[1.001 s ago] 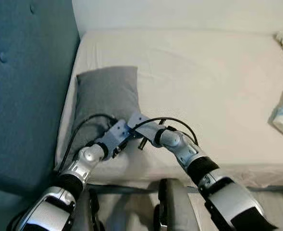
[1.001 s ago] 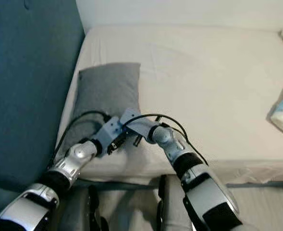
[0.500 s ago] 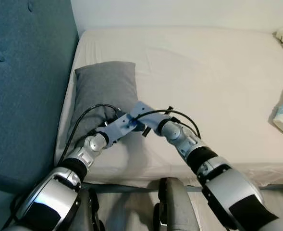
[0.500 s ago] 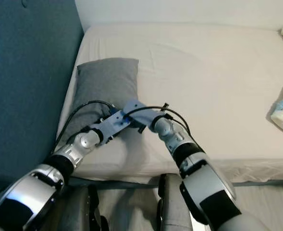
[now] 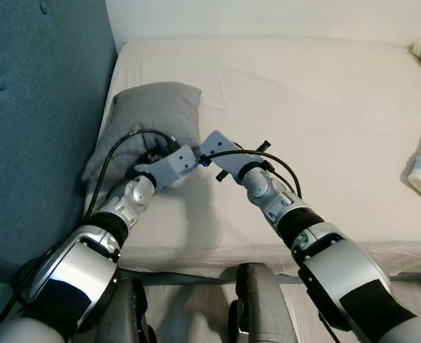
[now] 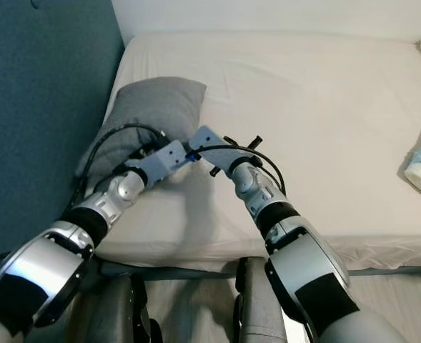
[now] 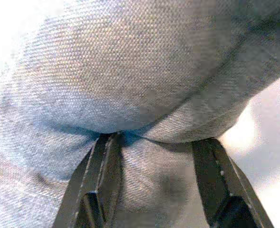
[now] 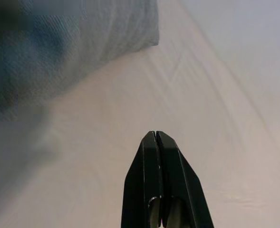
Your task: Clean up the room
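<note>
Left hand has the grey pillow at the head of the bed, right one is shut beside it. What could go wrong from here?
1. The left hand pinches only a fold at the edge of the grey pillow; the fabric may slip free when lifted.
2. The pillow sits near the mattress edge by the blue headboard; a push could drop it into that gap.
3. The right hand and the wrists sit close; cables might snag.

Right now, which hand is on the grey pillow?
The left hand: its fingers straddle a fold of the grey pillow. The right hand is shut over bare sheet.
</note>
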Robot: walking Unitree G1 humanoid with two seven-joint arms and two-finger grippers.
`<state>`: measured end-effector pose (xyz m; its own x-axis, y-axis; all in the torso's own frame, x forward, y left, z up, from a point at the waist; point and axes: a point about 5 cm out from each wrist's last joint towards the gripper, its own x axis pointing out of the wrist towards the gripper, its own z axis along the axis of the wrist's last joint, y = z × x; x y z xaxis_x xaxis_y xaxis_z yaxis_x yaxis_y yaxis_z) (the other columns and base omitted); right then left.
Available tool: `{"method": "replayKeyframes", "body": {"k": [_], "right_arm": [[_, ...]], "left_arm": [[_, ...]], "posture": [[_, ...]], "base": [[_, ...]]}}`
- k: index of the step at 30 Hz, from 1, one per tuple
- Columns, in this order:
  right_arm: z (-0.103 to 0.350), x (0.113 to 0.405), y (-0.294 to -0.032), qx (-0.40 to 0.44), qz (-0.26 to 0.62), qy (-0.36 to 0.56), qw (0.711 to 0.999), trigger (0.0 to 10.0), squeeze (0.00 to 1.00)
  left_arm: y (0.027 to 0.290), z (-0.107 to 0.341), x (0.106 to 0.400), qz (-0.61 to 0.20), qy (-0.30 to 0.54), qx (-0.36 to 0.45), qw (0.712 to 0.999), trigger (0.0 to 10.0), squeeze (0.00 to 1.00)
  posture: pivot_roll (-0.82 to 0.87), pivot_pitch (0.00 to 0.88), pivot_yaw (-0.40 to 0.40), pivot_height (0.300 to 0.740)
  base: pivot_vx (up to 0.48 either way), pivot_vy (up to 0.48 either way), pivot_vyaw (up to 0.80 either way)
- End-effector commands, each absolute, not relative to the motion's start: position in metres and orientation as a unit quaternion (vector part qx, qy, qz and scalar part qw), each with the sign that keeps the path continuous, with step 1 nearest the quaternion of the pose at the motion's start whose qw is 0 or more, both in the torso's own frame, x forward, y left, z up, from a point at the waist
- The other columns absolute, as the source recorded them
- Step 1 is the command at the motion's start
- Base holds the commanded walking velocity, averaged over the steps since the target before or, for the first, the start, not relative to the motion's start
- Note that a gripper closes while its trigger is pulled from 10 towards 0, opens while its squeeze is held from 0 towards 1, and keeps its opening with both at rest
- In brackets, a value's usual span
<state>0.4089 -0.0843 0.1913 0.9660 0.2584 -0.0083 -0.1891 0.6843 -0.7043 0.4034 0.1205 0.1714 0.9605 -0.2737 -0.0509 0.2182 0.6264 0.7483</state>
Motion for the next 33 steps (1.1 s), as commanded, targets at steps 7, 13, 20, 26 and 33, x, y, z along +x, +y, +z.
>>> {"method": "replayKeyframes", "body": {"k": [7,13,20,26,33], "right_arm": [[0.141,0.39,-0.078,-0.215,0.155,0.029,0.964,10.0,0.0],[0.116,0.378,-0.083,-0.163,0.142,0.051,0.975,10.0,0.0],[0.11,0.368,-0.084,-0.068,0.138,0.029,0.988,10.0,0.0],[0.112,0.346,-0.105,0.019,0.117,-0.034,0.992,10.0,0.0],[0.098,0.335,-0.134,0.005,0.064,-0.026,0.998,10.0,0.0]], "left_arm": [[0.101,0.076,0.34,-0.359,0.054,0.221,0.905,10.0,0.0],[0.085,0.051,0.296,-0.389,0.037,0.166,0.905,10.0,0.0],[0.117,0.063,0.298,-0.288,0.029,0.066,0.955,10.0,0.0],[0.16,0.059,0.295,-0.175,0.068,-0.026,0.982,10.0,0.0],[0.177,0.053,0.293,-0.069,0.085,-0.06,0.992,10.0,0.0]], "posture": [[0.01,0.331,-0.055,0.585],[0.02,0.32,-0.062,0.585],[0.03,0.286,-0.072,0.585],[0.04,0.236,-0.061,0.585],[0.03,0.205,-0.047,0.585]], "base": [[0.0,0.0,0.0],[0.0,0.0,0.0],[0.0,0.0,0.0],[0.0,0.0,0.0],[0.0,0.0,0.0]]}}
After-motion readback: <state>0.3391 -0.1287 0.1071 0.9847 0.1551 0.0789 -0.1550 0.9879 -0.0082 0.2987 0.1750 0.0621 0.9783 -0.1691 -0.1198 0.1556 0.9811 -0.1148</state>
